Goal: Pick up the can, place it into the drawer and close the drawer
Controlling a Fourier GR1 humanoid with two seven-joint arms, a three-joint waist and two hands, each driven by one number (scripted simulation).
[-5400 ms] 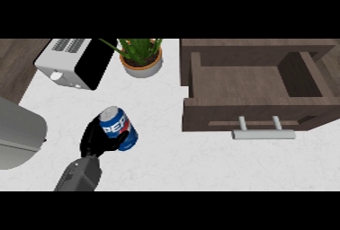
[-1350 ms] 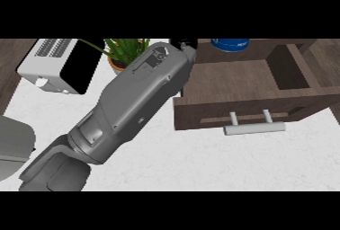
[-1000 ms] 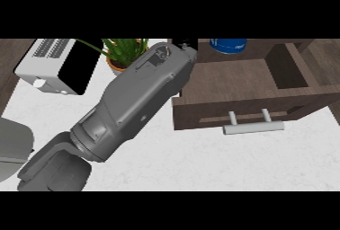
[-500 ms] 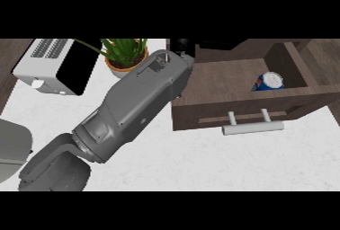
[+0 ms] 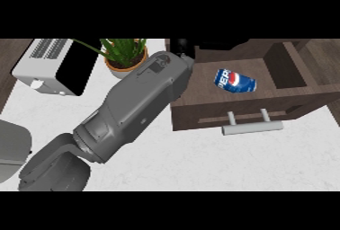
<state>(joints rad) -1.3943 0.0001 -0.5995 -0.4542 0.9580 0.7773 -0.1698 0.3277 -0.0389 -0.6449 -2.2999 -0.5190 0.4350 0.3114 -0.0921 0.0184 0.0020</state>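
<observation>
A blue Pepsi can (image 5: pixel 234 81) lies on its side on the floor of the open dark wooden drawer (image 5: pixel 199 114), right of the middle and apart from the walls. My left forearm reaches from the lower left up to the drawer's back left corner. There only a dark bit of my left hand (image 5: pixel 181 44) shows at the picture's top edge, up and to the left of the can and not touching it. The drawer's silver bar handle (image 5: pixel 252 128) sticks out over the white counter. My right hand is out of view.
A white and black toaster (image 5: pixel 53 67) stands at the back left, with a potted green plant (image 5: pixel 125 54) beside it, close to my forearm. A grey rounded object (image 5: pixel 10 148) sits at the left edge. White counter lies in front of the drawer.
The can left my left hand, dropped into the drawer and came to rest on its side. The arm has stayed over the drawer's back left corner.
</observation>
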